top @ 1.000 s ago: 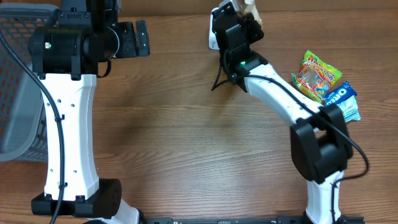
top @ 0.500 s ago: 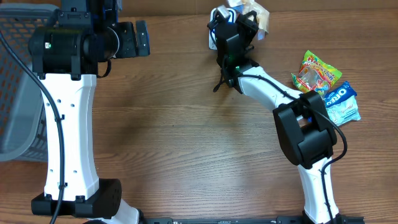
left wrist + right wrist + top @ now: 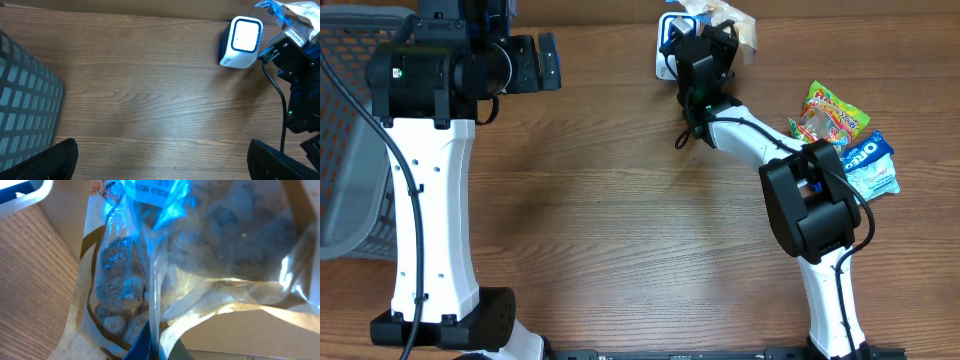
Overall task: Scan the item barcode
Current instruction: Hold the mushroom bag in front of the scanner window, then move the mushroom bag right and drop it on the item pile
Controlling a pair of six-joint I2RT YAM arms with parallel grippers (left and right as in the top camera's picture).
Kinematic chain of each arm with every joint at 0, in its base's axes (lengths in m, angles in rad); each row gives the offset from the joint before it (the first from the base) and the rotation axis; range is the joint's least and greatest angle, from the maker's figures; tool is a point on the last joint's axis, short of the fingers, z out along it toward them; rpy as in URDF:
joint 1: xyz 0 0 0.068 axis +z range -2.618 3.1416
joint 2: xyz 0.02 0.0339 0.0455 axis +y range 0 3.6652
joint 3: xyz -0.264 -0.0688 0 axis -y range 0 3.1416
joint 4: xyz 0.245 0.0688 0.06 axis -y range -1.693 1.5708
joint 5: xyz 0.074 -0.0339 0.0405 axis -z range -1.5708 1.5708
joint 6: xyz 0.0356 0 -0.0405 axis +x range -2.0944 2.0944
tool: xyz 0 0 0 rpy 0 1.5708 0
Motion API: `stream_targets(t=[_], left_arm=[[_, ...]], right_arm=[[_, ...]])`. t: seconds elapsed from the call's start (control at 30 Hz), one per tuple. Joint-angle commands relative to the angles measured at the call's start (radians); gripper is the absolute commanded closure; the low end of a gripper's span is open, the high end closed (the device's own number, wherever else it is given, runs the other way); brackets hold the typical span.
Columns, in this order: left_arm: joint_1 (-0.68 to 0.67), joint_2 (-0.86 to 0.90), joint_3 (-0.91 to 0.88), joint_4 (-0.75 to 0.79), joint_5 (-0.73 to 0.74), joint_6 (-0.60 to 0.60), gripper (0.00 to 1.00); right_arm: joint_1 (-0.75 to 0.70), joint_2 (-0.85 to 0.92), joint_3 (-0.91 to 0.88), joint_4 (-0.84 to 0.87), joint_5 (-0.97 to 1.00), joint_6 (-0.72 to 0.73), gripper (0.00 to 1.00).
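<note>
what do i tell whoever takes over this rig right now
Left gripper: open, empty, hanging near the grey basket.
Right gripper: shut on the clear snack bag, held up right by the white scanner at the far edge of the table.
Done: bag picked up and brought to the scanner; blue scanner light falls on it.
Left: whether the barcode has read cannot be told, so confirm that. A candy bag and an Oreo pack lie at the right, untouched.
</note>
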Motion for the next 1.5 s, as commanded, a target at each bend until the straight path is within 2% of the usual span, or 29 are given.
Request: stream_targets(t=[0.0, 0.73, 0.93, 1.07, 1.2, 1.47], left_arm=[[-0.002, 0.003, 0.002, 0.001, 0.001, 0.018, 0.00], [-0.002, 0.003, 0.002, 0.001, 0.001, 0.018, 0.00], [-0.002, 0.003, 0.002, 0.001, 0.001, 0.018, 0.00], [-0.002, 0.003, 0.002, 0.001, 0.001, 0.018, 0.00], [-0.002, 0.003, 0.002, 0.001, 0.001, 0.018, 0.00], [-0.002, 0.003, 0.002, 0.001, 0.000, 0.018, 0.00]], right_arm=[[-0.001, -0.003, 0.022, 0.015, -0.004, 0.000, 0.96], [-0.001, -0.003, 0.022, 0.014, -0.002, 0.005, 0.96], [0.042, -0.005, 0.022, 0.057, 0.129, 0.011, 0.96], [0.089, -0.034, 0.022, 0.032, 0.135, 0.035, 0.96], [0.128, -0.095, 0.022, -0.150, 0.078, 0.139, 0.96], [0.117, -0.334, 0.022, -0.641, -0.151, 0.605, 0.96]])
